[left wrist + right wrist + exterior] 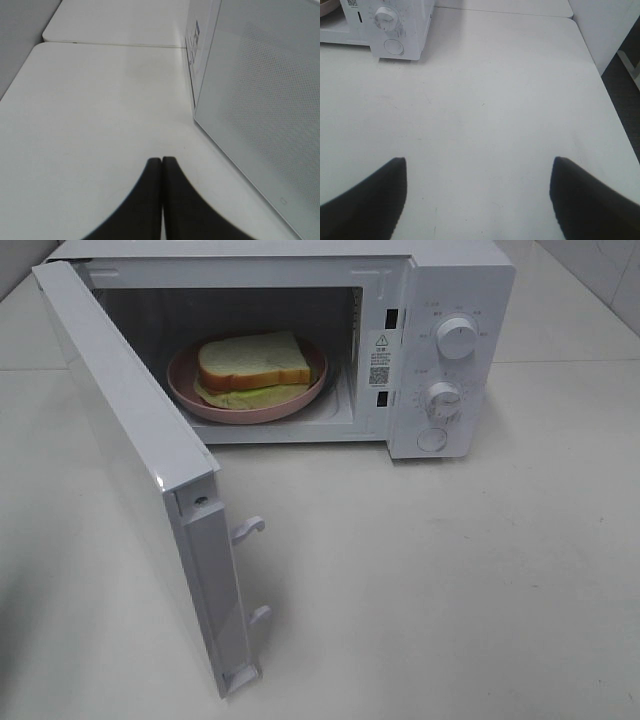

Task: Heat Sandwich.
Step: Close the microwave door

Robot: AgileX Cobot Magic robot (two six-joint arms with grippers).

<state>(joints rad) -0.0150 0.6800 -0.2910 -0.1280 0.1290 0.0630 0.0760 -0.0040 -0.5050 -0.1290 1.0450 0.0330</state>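
While the door (120,430) of the microwave (470,280) stands wide open, the sandwich (252,362) lies on the pink plate (185,390) inside the microwave; the left gripper (162,162), jaws pressed together on nothing, hangs beside that door; the right gripper (478,160), jaws spread, faces the bare counter to the right of the microwave.

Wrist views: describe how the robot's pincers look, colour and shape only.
The left pincer has two matte black fingers with smooth, curved outer edges narrowing toward the tips. The right pincer has the same black fingers, broad at the base and blunt-tipped. No cables or markings show; the arms are out of view.
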